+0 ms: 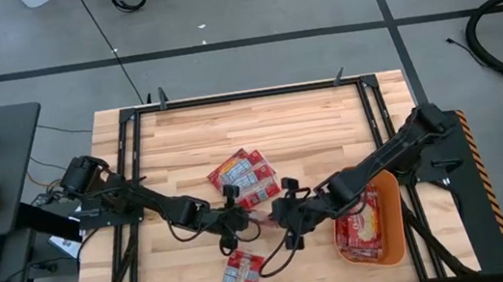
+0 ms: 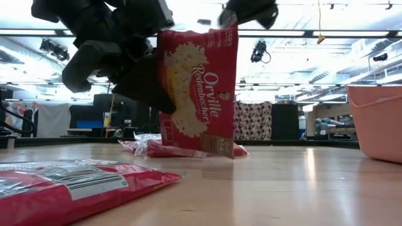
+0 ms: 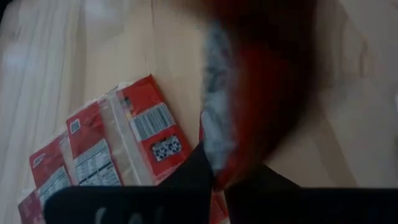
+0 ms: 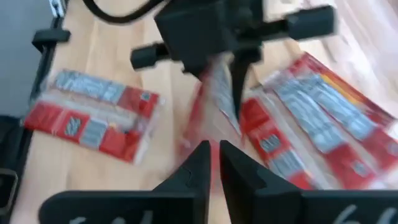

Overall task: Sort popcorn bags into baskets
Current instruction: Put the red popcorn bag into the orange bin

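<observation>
One popcorn bag, red with a white popcorn picture, stands upright in mid-table. My left gripper is shut on it from the left. My right gripper hovers by the bag's top right corner; its fingers stand a narrow gap apart with nothing between them. More popcorn bags lie flat in a pile beyond the grippers, and another one lies near the front edge. The orange basket at the right holds several bags. My left gripper pinches the upright bag by its left side edge, about halfway up, between its two fingers. The fingers slant down from the table's left. The bag stands on end, slightly tilted; whether its lower edge rests on the table I cannot tell.
A black metal frame runs around the wooden table top. A dark side table at the left carries more packets, a keyboard and a mouse. Bare wood lies toward the far edge.
</observation>
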